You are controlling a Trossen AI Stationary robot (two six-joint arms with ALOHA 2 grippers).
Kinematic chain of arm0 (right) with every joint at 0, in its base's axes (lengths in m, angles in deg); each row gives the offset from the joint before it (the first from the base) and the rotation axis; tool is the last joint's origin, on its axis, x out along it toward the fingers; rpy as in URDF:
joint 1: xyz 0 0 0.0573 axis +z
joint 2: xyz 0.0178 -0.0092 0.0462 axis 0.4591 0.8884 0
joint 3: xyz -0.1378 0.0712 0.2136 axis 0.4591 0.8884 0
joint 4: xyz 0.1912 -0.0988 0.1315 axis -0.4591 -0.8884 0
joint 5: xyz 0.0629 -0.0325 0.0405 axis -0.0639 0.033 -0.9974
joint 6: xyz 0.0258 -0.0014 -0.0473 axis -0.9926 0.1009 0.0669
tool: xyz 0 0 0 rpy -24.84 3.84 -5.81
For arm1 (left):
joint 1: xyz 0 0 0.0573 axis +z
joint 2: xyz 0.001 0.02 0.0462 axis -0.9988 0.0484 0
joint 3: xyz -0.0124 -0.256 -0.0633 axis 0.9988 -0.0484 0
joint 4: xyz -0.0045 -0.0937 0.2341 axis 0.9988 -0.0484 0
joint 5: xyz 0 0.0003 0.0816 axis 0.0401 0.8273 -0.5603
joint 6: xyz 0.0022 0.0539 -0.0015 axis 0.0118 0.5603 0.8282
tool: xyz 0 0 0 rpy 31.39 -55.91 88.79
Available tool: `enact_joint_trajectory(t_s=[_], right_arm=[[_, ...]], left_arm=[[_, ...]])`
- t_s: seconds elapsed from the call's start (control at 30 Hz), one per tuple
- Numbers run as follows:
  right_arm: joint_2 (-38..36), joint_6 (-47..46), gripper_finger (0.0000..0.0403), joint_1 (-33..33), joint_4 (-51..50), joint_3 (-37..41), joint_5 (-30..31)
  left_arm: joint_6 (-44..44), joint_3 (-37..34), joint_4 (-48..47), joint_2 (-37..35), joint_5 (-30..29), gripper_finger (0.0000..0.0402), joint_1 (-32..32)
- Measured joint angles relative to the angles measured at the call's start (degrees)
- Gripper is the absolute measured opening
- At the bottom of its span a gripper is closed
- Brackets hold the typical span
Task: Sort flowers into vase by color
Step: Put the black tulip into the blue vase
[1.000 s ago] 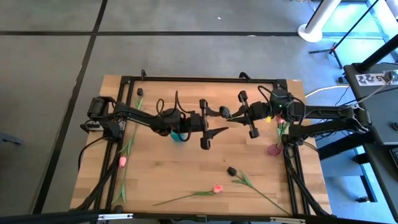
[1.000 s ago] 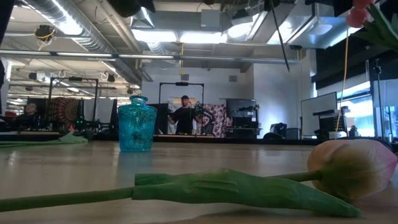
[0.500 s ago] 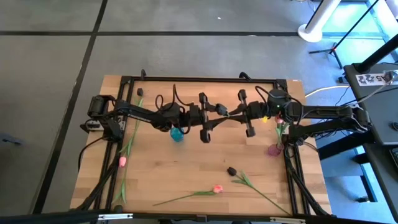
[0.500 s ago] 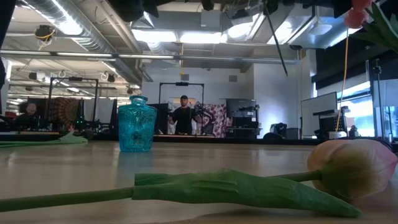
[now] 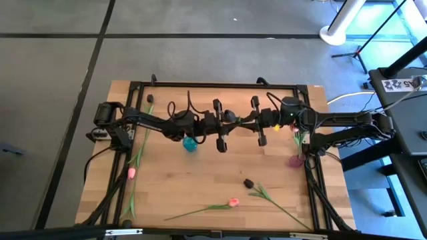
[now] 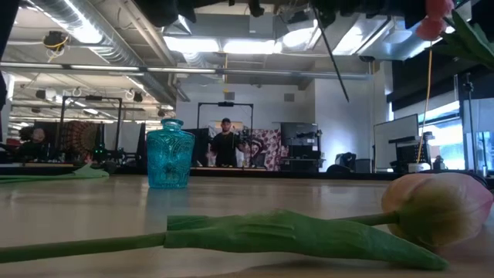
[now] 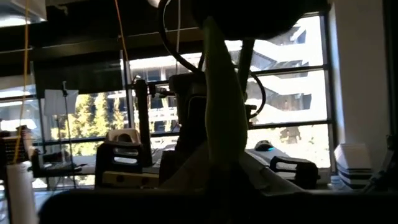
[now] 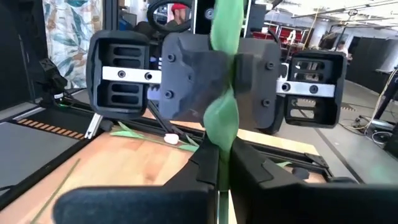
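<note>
High over the table's middle my two grippers meet tip to tip. My left gripper [image 5: 233,121] and my right gripper [image 5: 244,123] are both shut on one flower, whose green leaf [image 8: 224,112] stands between them. Its thin stem [image 6: 332,54] hangs slanting below; its dark head shows beside my left gripper's fingers. A turquoise vase [image 5: 190,143] stands under the left arm. A dark pink vase [image 5: 294,160] at the right edge holds a pink flower [image 6: 430,23]. Pink tulips [image 5: 233,202] [image 5: 131,173] and a black-headed one [image 5: 248,183] lie flat on the table. My left gripper pinches the flower at its pale leaf [image 7: 221,143] between the two fingers, coming level from the table's left; the pads themselves are in shadow. My right gripper pinches the green stem and leaf [image 8: 219,146] between its two fingers, coming level from the table's right, across the stem. The flower is clear of the table, its stem hanging below.
A black frame [image 5: 213,85] runs along the table's far edge and sides. Another black-headed flower [image 5: 149,99] lies at the far left. In the low view a pink tulip [image 6: 436,208] lies close by. People stand in the room behind.
My left gripper, wide open a second ago, has shut on the flower. My right gripper has moved a little toward the table's left with the flower, and the hanging stem has shifted the same way.
</note>
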Motion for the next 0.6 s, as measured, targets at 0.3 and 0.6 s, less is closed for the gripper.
enact_joint_trajectory(t_s=[0.3, 0.6], right_arm=[[-1.49, -1.05, 0.0131, 0.04, -0.95, 0.02, -0.49], [-12.02, -8.64, 0.0288, 0.04, -2.51, 0.02, -6.14]], left_arm=[[3.06, 0.04, -4.76, -2.74, -3.8, 0.0004, -2.67], [1.4, 0.04, -33.09, -16.85, -9.79, 0.0003, -4.03]])
